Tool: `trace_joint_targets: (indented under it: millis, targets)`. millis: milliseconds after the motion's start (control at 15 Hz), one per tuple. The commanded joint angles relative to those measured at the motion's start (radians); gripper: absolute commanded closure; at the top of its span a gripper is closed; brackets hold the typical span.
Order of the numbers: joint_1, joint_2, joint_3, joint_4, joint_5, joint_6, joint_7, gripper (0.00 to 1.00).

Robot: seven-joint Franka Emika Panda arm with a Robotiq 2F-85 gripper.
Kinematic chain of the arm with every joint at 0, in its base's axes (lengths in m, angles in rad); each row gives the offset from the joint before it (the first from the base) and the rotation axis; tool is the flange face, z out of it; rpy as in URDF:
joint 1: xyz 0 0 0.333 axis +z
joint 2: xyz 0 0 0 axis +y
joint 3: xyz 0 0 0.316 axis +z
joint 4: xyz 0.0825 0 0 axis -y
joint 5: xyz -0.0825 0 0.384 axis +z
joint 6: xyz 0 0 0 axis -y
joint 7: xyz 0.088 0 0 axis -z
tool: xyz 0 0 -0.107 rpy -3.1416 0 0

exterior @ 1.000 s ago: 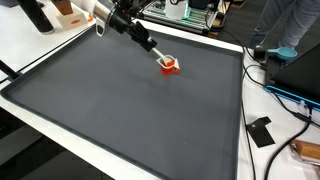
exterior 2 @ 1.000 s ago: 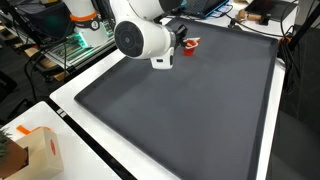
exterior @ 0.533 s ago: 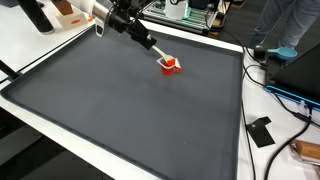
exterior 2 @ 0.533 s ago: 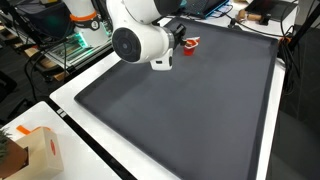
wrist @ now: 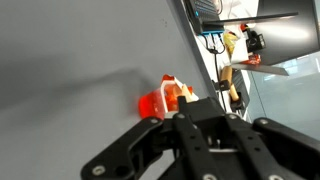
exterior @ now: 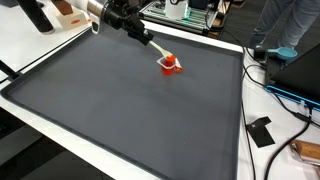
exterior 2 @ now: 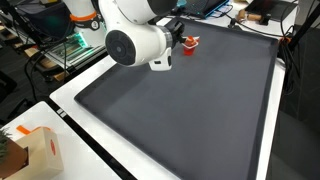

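Note:
A small red-orange cup-like object point(exterior: 171, 65) sits on the dark grey mat point(exterior: 130, 110) near its far edge. It also shows in the other exterior view point(exterior 2: 190, 43) and in the wrist view point(wrist: 153, 102). My gripper point(exterior: 134, 29) is shut on a thin white stick point(exterior: 152, 48) that slants down to the red object, and its far end lies at the object's white rim. In the wrist view my gripper point(wrist: 190, 112) has its black fingers closed just behind the white tip point(wrist: 182, 94). The gripper shows plainly beyond the arm in one exterior view.
The mat covers a white table point(exterior: 60, 140). A cardboard box point(exterior 2: 35, 150) stands off the mat near the table's corner. A black flat item point(exterior: 261, 131) and cables point(exterior: 290, 95) lie beside the mat. A person in blue point(exterior: 290, 30) and shelving point(exterior 2: 60, 50) stand nearby.
The arm has drawn back and up a little, and the stick has risen slightly with it, while the red object has stayed in place.

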Motion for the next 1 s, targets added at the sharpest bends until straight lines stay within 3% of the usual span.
trace_joint_targets:
  millis: [0, 933]
  targets:
    - [-0.010, 0.014, -0.011, 0.017, 0.015, -0.032, -0.026, 0.94]
    - [-0.058, -0.029, -0.043, 0.066, 0.049, -0.157, -0.094, 0.94]
